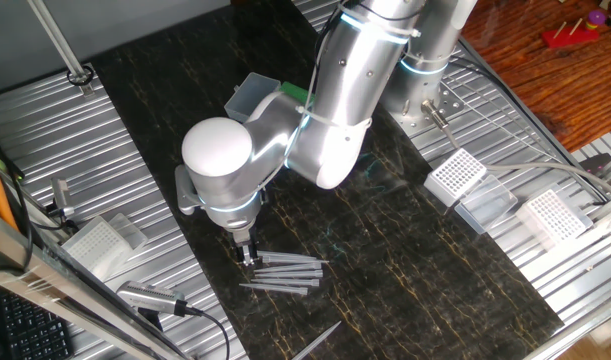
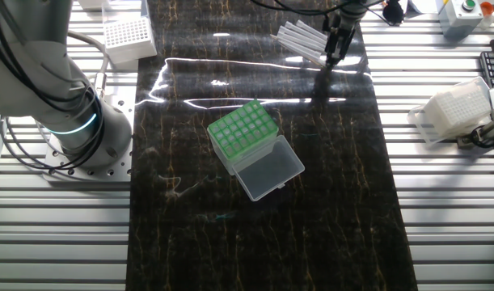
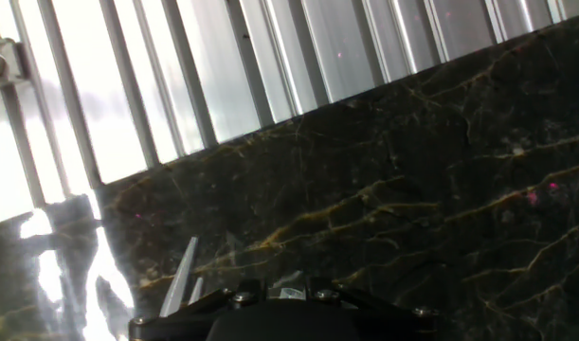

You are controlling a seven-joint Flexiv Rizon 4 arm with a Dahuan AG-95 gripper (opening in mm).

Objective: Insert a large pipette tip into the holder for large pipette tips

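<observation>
Several large pipette tips (image 1: 285, 270) just beside the claw (image 1: 248, 256), jaw state unclear.

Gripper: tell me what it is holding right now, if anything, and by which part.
Cannot be told. The gripper is down at one end of the pile of large pipette tips, but no view shows whether its fingers have closed on one.

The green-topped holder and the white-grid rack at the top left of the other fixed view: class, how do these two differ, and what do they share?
The green-topped holder stands on the dark marble mat, turned at an angle; the white-grid rack sits off the mat on the ribbed metal table. The holder's top is bright green, the rack's is white. The holder's clear lid lies swung open flat on the mat; the rack's lid cannot be made out. Both have a perforated grid top.
</observation>
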